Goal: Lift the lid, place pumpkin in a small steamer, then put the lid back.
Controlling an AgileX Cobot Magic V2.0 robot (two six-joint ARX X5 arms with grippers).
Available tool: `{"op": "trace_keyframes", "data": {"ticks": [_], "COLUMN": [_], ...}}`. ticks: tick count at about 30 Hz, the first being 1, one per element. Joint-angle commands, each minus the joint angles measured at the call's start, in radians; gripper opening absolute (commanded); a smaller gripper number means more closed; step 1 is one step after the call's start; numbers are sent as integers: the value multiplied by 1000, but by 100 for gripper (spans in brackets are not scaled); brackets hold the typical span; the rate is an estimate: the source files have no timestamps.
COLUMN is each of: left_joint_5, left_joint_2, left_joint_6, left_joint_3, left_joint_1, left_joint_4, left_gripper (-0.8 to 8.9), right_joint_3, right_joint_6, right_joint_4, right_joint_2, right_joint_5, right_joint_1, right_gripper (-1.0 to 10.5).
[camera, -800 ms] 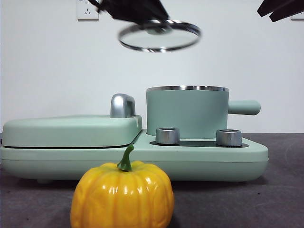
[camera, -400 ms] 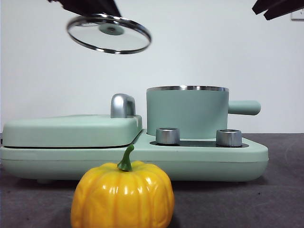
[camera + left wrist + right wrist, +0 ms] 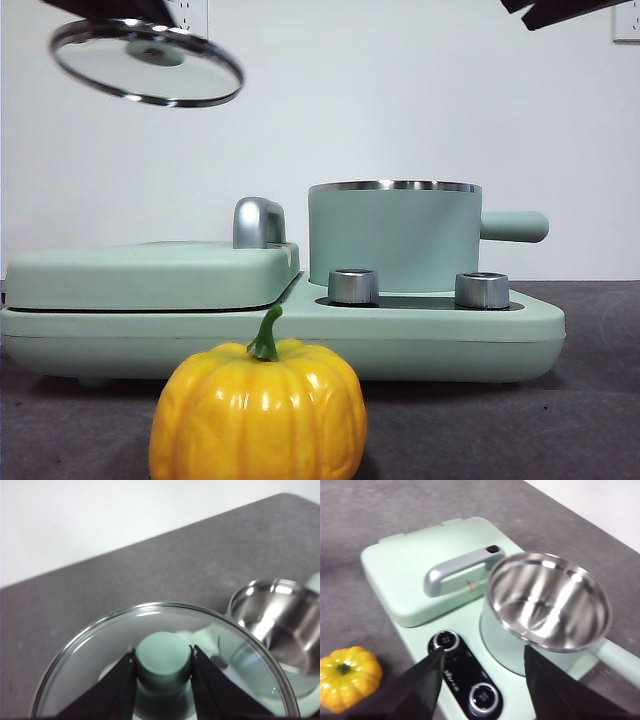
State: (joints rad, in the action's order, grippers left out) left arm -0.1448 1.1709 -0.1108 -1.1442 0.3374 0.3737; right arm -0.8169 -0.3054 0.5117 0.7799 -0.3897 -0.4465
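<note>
My left gripper (image 3: 163, 660) is shut on the mint-green knob of the glass lid (image 3: 147, 62) and holds it high at the upper left of the front view, tilted, well left of the pot. The lid (image 3: 165, 630) fills much of the lower half of the left wrist view. The small steamer (image 3: 394, 238) stands open on the appliance base; its steel inside shows in the right wrist view (image 3: 547, 600). The yellow-orange pumpkin (image 3: 258, 410) sits on the table in front of the base and shows in the right wrist view (image 3: 347, 677). My right gripper (image 3: 482, 657) is open, high above the base, a dark tip (image 3: 560, 10) at the top right.
The wide mint-green appliance base (image 3: 420, 335) has two silver knobs (image 3: 352, 286) in front of the pot. A flat mint-green cover (image 3: 150, 272) with a silver handle (image 3: 258, 222) lies on its left half. The table is dark grey, with a white wall behind.
My left gripper has carried the lid leftward, from above the pot to the upper left corner of the front view. The right gripper tip has shifted slightly left. Pot and pumpkin have not moved.
</note>
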Motion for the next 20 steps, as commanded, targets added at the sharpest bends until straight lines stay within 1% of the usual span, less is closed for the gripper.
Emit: {"op": "trace_keyframes", "data": {"ticks": [1, 9, 15, 20], "left_joint_5": [-2, -2, -2, -2], "left_joint_2": [-40, -114, -119, -119], "left_joint_6": [12, 34, 34, 34], "left_joint_3": [6, 35, 35, 35], "left_joint_1": [-13, -43, -43, -43], "left_joint_4": [-7, 84, 80, 79], "left_gripper": [11, 11, 11, 11], "right_joint_3": [-16, -16, -16, -16], "right_joint_6": [18, 17, 17, 16], "right_joint_4": [-10, -10, -10, -10], "right_joint_2": [21, 112, 229, 329], "right_joint_5": [-2, -2, -1, 24], "right_joint_1": [-36, -188, -316, -412], "right_gripper": [254, 258, 394, 403]}}
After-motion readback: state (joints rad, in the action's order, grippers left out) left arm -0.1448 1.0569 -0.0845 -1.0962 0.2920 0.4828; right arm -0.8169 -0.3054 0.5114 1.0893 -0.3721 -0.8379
